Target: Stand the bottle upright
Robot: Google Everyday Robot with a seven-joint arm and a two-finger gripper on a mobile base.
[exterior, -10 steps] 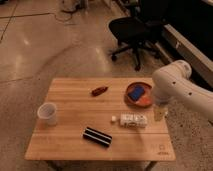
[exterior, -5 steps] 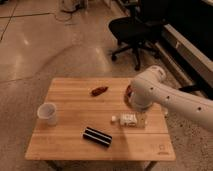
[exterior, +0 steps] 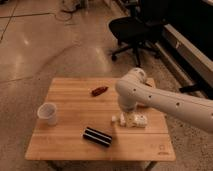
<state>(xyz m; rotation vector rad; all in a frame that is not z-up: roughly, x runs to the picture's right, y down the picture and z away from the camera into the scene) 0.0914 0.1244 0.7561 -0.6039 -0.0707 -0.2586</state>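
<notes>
- Bottle (exterior: 138,120) lies on its side on the wooden surface (exterior: 70,100), near the edge where your arm reaches in.
- Your gripper (exterior: 124,116) is low over the bottle, at the end facing the cup; its fingers are released and spread wide, with nothing lifted.
- You can't tell whether they touch the bottle.
- Translucent white cup (exterior: 47,112) stands upright, well apart.
- Black striped bar (exterior: 97,136) lies flat between cup and bottle, toward the front edge.
- Small red object (exterior: 99,90) lies farther back.

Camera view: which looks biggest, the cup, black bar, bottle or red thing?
1. black bar and cup, about alike.
2. bottle, partly hidden by the gripper just above it.
3. red thing, farther back.
</notes>
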